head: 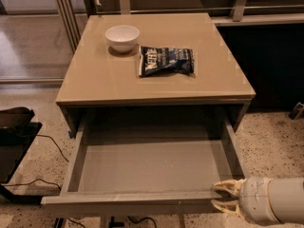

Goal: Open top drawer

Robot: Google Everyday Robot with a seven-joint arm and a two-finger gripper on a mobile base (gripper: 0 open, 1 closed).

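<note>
- Top drawer (142, 172) sticks far out from under the table (104, 82), wide open.
- Gripper (219, 196) is at the drawer's front right corner.
- Its two fingers (228, 186) pinch the front panel, one inside, one outside.
- A white bowl (122, 36) and a chip bag (166, 61) sit on the table.

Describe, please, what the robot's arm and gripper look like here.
The gripper, at the top drawer's front right corner, has two cream, pointed fingers. Behind it, the arm is a smooth pale-grey cylinder; no cables show.
</note>
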